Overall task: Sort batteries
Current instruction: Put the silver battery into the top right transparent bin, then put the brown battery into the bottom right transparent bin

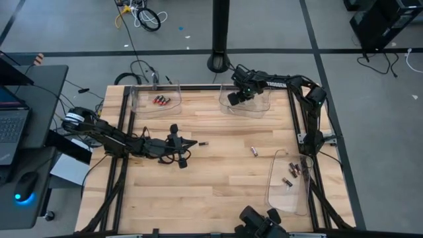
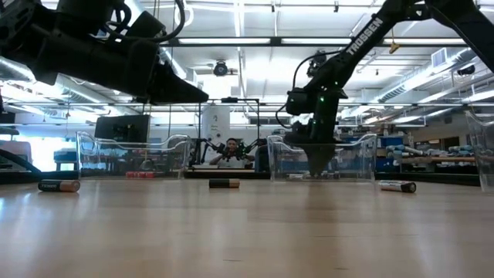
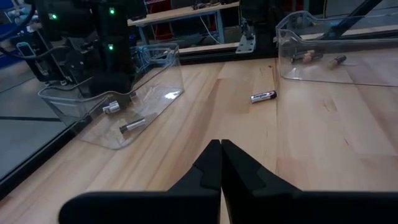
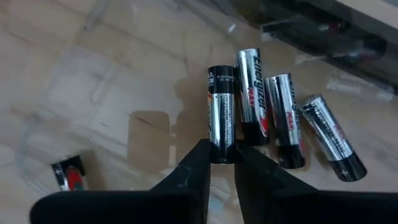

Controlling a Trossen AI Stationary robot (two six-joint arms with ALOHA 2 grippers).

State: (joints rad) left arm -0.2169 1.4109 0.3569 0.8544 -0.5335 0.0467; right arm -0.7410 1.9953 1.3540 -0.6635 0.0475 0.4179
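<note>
silver battery (image 4: pixel 221 118) pinched in the right gripper (image 4: pixel 220 163) fingers over a clear tray (image 1: pixel 263 107), its lower end hidden; left gripper (image 3: pixel 221 163) fingers pressed together, apparently empty.

Between our right gripper (image 4: pixel 222 163)'s two dark fingers we pinch the lower end of a silver-and-black battery (image 4: pixel 221 112), its length pointing away from us. Just beside it lie three more silver cells in a row: an Energizer Max battery (image 4: pixel 254 96), a second cell (image 4: pixel 283 118) and an angled third cell (image 4: pixel 331 135). Apart from these, a red-marked battery (image 4: pixel 69 173) rests on the clear tray floor (image 4: pixel 93 106).
</note>
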